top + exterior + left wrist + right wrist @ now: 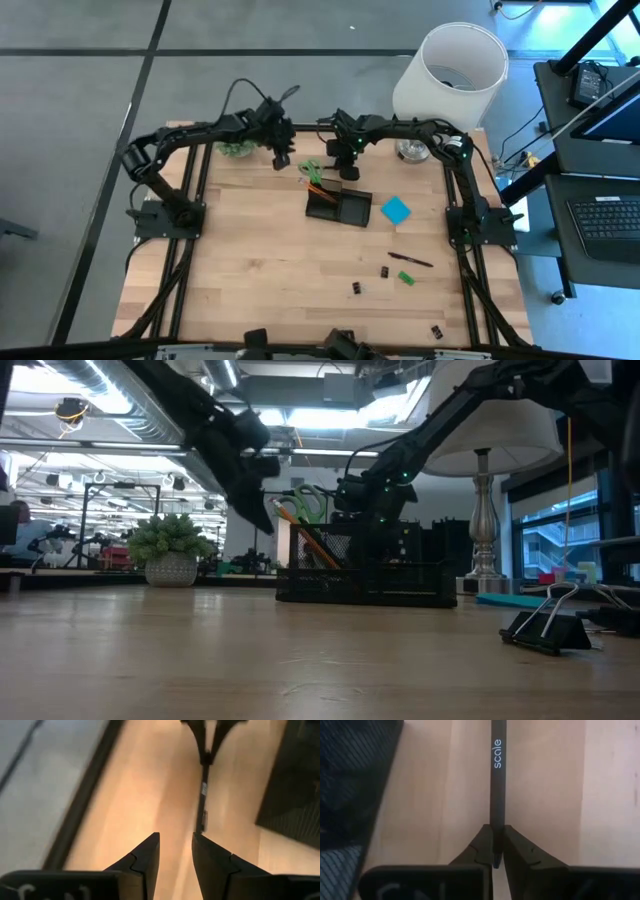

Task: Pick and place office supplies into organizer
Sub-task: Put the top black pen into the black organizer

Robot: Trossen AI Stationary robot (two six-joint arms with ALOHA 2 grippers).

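My right gripper [493, 851] is shut on a black pen [496, 775] printed "scale", just past the far edge of the black mesh organizer [338, 206]. Green-handled scissors [312, 168] and orange pencils [318, 186] stick up out of the organizer's left compartment. My left gripper [175, 845] is open and holds nothing; it hovers left of the organizer and faces the held pen [201, 795]. Lying on the table are a blue sticky pad [396, 210], a second black pen [411, 260], a green piece [406, 278] and black clips [357, 288]. My right gripper pinches the black pen by one end [494, 832] between its two fingers. The fingers come from above and point down, crossing the pen. The pen runs away from the fingertips over the table, close to flat; whether its far end [199, 826] touches the wood I cannot tell.
A white-shaded lamp [452, 62] stands at the table's far right corner and a potted plant [237, 147] at the far left, behind my left arm. Another clip [437, 331] lies by the near right edge. Bare wood lies near and left of the organizer.
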